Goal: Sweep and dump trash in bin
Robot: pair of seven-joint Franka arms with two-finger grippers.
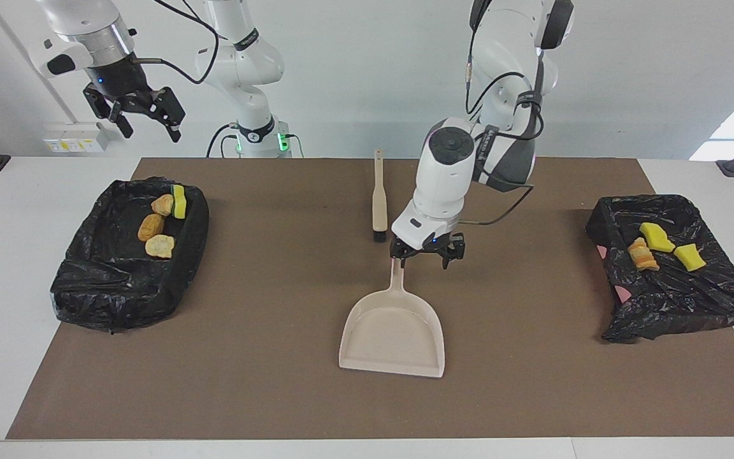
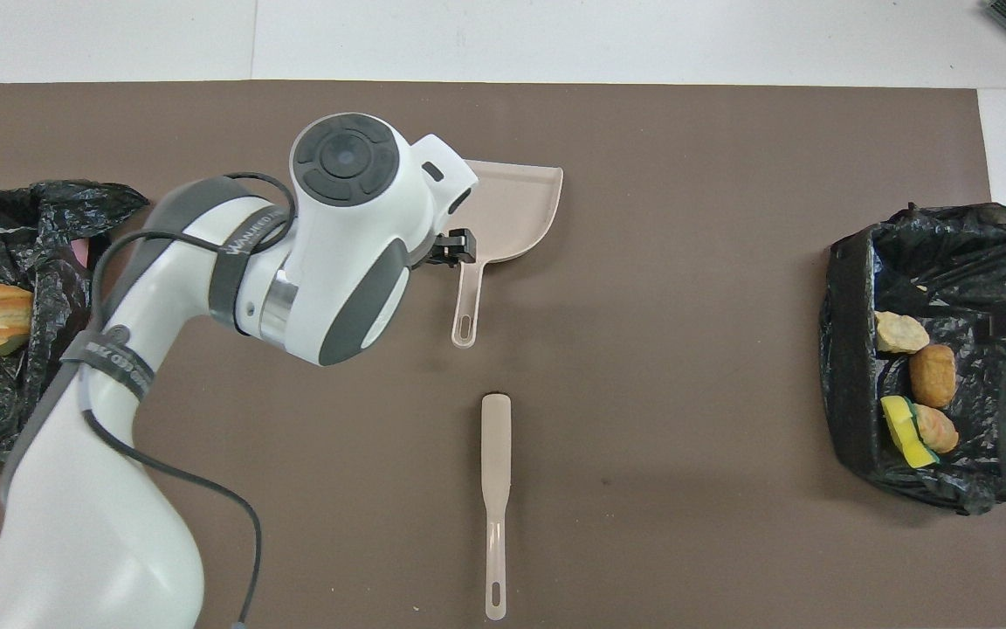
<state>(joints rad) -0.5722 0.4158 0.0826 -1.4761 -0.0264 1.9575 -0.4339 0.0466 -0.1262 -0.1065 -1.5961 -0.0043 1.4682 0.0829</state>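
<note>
The trash lies in two black-lined bins. Three bread-like lumps and a yellow wedge (image 1: 179,201) (image 2: 903,431) sit in the bin (image 1: 118,299) (image 2: 852,349) at the right arm's end. Two yellow wedges and a bread-like lump (image 1: 641,255) (image 2: 7,315) sit in the bin (image 1: 679,306) (image 2: 31,393) at the left arm's end. The beige dustpan (image 1: 392,335) (image 2: 516,210) rests flat mid-mat. My left gripper (image 1: 425,258) hangs open just over the tip of its handle (image 1: 396,275) (image 2: 466,306), holding nothing. My right gripper (image 1: 144,118) waits open, high over its bin.
The beige hand brush (image 1: 379,201) (image 2: 494,489) lies on the brown mat, nearer to the robots than the dustpan, with its handle pointing at them. In the overhead view the left arm covers part of the dustpan.
</note>
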